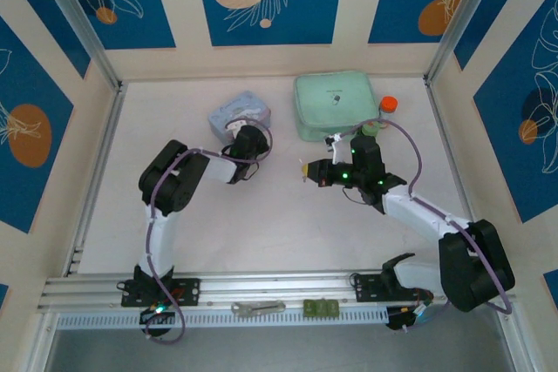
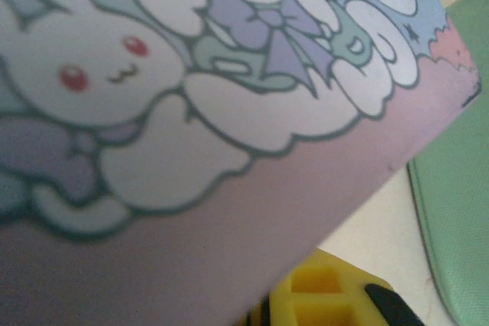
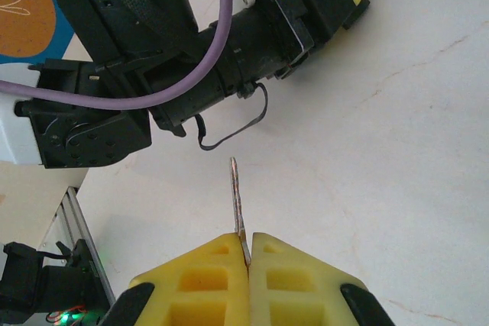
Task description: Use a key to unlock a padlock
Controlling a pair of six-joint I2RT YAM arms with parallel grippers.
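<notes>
My right gripper is shut on the key. The thin silvery blade sticks straight out from between the yellow fingertips, above the white table, and points toward the left arm. In the top view the right gripper hovers mid-table. My left gripper is pressed against the near edge of the pale blue tin. In the left wrist view the tin's bunny-printed lid lies very close to the camera, and one yellow finger shows beneath it. The padlock is hidden.
A mint green pouch lies at the back, right of the tin, and its edge shows in the left wrist view. An orange-capped bottle stands beside it. A grey metal tool and a small green part rest on the front rail.
</notes>
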